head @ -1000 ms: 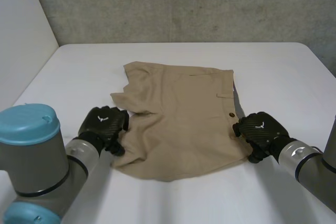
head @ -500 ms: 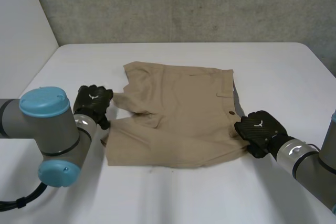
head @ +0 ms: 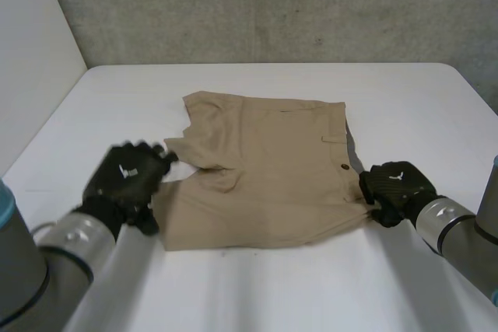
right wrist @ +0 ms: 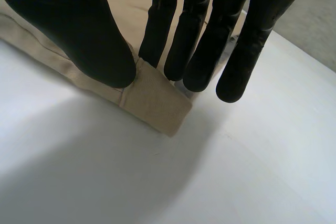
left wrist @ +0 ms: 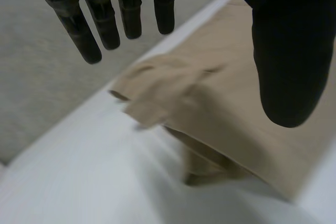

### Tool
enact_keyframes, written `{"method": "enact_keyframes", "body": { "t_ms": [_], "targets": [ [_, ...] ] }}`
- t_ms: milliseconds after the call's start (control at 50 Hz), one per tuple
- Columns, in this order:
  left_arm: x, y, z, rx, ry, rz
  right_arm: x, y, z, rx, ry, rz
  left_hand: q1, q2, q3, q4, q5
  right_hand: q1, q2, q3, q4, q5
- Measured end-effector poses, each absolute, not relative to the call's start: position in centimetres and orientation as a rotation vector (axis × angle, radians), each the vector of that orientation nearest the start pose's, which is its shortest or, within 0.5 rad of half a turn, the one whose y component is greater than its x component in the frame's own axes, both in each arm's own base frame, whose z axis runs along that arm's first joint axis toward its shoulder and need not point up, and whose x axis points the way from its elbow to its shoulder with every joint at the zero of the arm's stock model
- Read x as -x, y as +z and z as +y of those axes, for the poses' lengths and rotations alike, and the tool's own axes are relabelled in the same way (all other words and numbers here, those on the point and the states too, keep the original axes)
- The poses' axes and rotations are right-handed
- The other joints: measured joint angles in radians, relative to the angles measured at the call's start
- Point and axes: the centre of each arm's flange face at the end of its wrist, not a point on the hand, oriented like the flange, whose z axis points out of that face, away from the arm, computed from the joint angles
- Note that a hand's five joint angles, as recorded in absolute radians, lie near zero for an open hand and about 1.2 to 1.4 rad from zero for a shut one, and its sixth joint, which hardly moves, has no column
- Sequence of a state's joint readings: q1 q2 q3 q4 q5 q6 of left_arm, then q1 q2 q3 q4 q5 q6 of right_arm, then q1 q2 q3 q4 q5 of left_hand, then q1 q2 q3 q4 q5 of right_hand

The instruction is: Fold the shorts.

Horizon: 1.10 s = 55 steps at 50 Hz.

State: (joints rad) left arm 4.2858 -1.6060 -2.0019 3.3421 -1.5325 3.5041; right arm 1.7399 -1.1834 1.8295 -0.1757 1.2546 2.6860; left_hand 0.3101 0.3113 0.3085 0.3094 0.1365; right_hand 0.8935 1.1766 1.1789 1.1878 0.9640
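Right hand point(right wrist: 79, 24): fingers point(right wrist: 197, 35) straight and pressed side by side. Its thumb closes against the first of them, pinching a small ridge of cloth at the waistband corner of the shorts point(right wrist: 152, 100). The tip of that corner lies flat on the table point(right wrist: 236, 171) just past the fingertips.

In the head view that is the near right corner of the shorts. The right hand sits at the cloth's edge, and the right arm point(head: 459, 235) comes in from the near right.

Left hand point(left wrist: 286, 51): fingers point(left wrist: 100, 19) straight and slightly fanned, thumb held well apart from them, nothing between them. It hovers over the leg side of the shorts. A rumpled hem flap lies under the gap between fingers and thumb, and I see no contact with the cloth. In the head view it is just beside the shorts' left edge, by the near leg, with the left arm point(head: 47, 262) coming in from the near left.

Shorts are tan and sit mid-table, waistband to the right and leg openings to the left. The near edge is straight, and the left wrist view shows an upper layer lying over a lower one at the near leg's opening. A button point(head: 343, 167) and a belt loop point(head: 332, 140) show on the waistband side.

Grey concrete wall point(head: 272, 5) behind the table
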Motion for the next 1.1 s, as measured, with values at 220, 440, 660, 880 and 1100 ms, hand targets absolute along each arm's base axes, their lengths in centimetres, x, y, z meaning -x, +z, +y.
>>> {"method": "enact_keyframes", "body": {
  "t_ms": [220, 440, 660, 880, 1100],
  "targets": [
    [23.3, 15.6, -15.8, -1.169, -1.696, 2.523, -20.7, 13.7, -27.3, 0.905, -1.585, 2.374, 0.158, 0.156, 0.16, 0.165, 0.165, 0.0, 0.0, 0.0, 0.0, 0.006],
    [24.3, 13.1, -18.9, -1.141, -1.693, 2.512, -20.7, 13.4, -27.0, 0.933, -1.569, 2.372, 0.158, 0.156, 0.16, 0.165, 0.165, 0.0, 0.0, 0.0, 0.0, 0.006],
    [25.2, 12.0, -21.1, -1.118, -1.726, 2.479, -20.8, 13.4, -26.9, 0.938, -1.565, 2.369, 0.318, 0.312, 0.314, 0.316, 0.309, 0.0, 0.0, 0.0, 0.0, 0.006],
    [25.6, 11.1, -22.2, -1.105, -1.752, 2.457, -20.9, 13.4, -26.8, 0.946, -1.566, 2.362, 0.475, 0.471, 0.475, 0.476, 0.462, 0.0, 0.0, 0.0, 0.0, 0.006],
    [25.8, 12.0, -22.5, -1.088, -1.814, 2.418, -21.0, 13.4, -26.7, 0.948, -1.565, 2.362, 0.796, 0.879, 0.875, 0.881, 0.827, 0.014, 0.0, 0.0, 0.0, 0.006]
  ]
}}
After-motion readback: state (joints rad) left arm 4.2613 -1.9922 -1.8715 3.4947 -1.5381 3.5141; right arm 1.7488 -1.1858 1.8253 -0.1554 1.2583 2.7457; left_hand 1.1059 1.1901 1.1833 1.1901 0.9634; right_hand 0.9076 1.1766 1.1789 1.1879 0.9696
